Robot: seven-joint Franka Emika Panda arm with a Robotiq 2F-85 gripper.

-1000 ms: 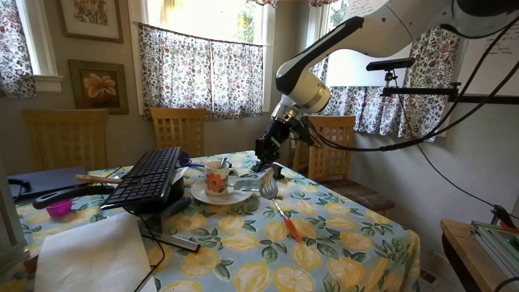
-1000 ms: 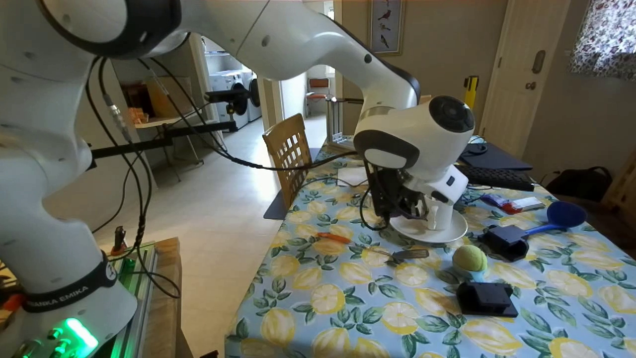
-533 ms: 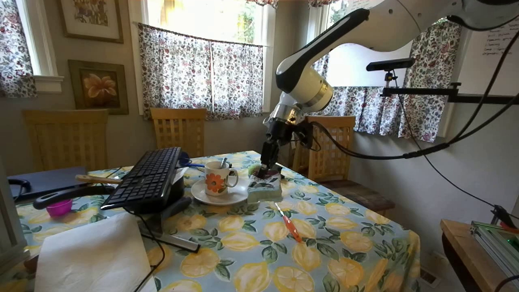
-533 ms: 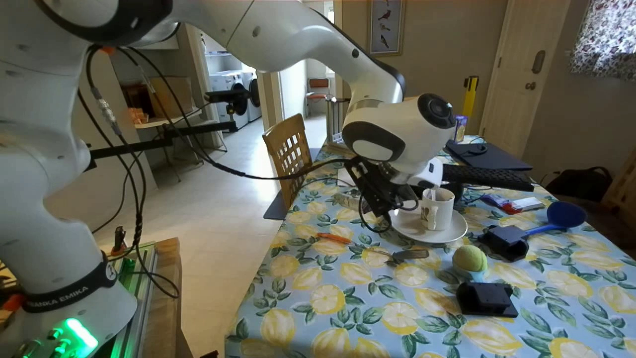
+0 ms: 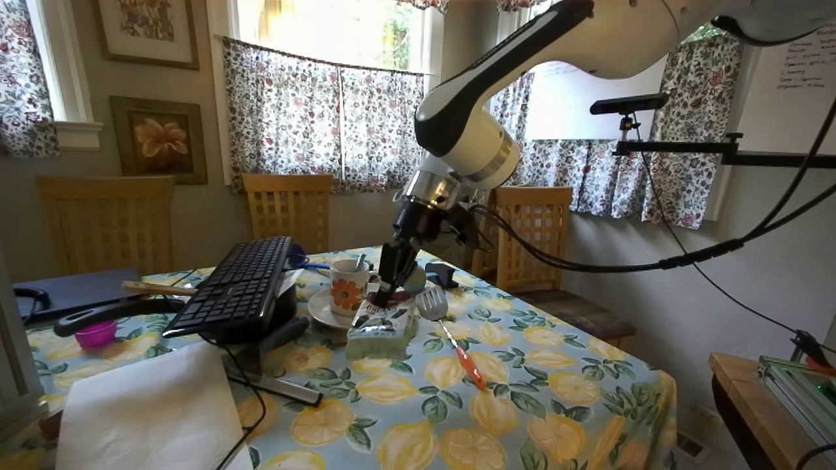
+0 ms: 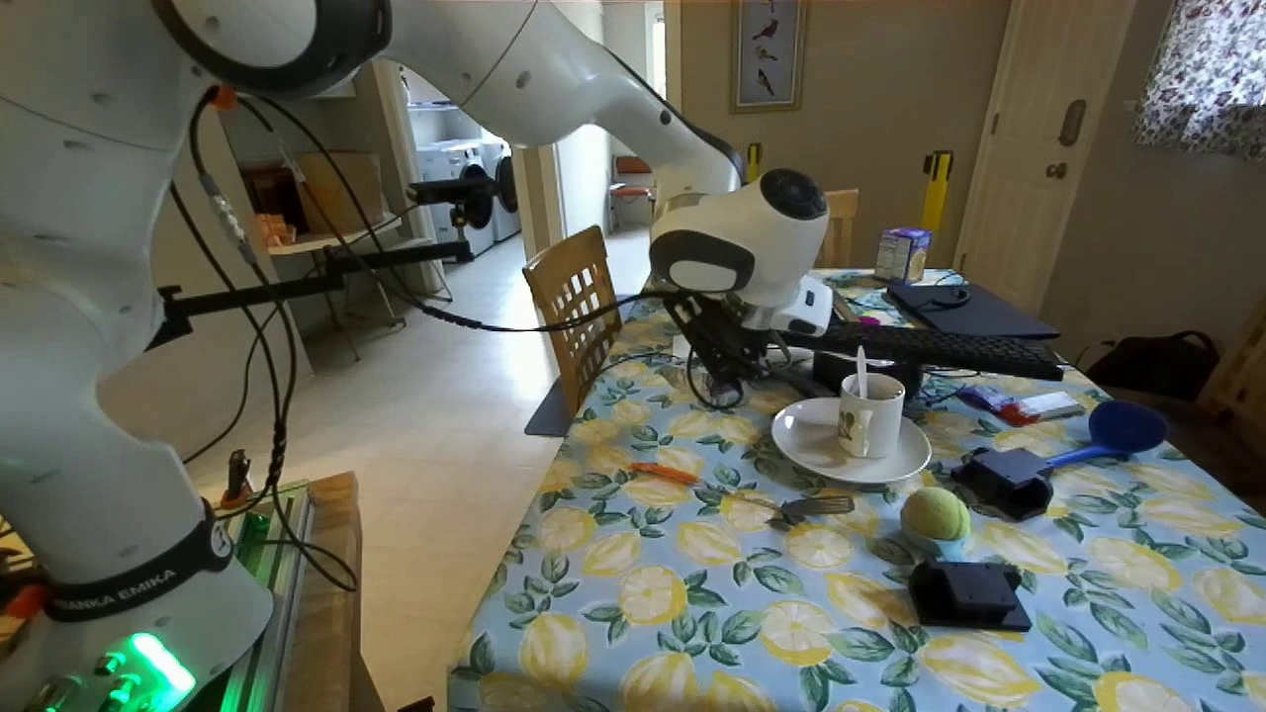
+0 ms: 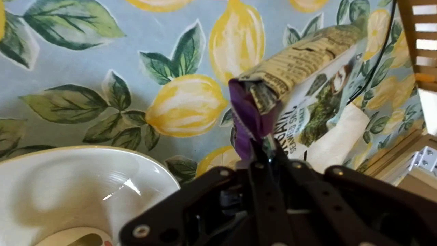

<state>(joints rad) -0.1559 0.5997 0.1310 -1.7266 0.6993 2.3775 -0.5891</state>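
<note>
One seaweed packet (image 5: 381, 331) is in the gripper (image 5: 383, 300) in an exterior view, slanting down in front of the plate (image 5: 320, 310) that bears the flowered mug (image 5: 346, 287); its print is blurred there, with "ORGANIC" just legible. The grasp looks complete, while letting go is a step not yet done; whether the packet's lower end touches the tablecloth (image 5: 450, 418) I cannot tell. Handwriting on the whiteboard (image 5: 800, 72) is too small to read.

In an exterior view, the packet is hard to make out beyond the arm (image 6: 712, 262). The arm's base (image 6: 134, 593) is lettered "FRANKA EMIKA", its first letter partly lost, and a purple box (image 6: 902, 255) carries print too small to read.

In the wrist view, the fingers (image 7: 258, 153) are drawn tightly together, pinching the packet's purple end, and the packet stretches away beside the plate, apart from it. "SEAWEED" and "SEA SALT" read inverted on its front, and "Calories" on the cream side.
</note>
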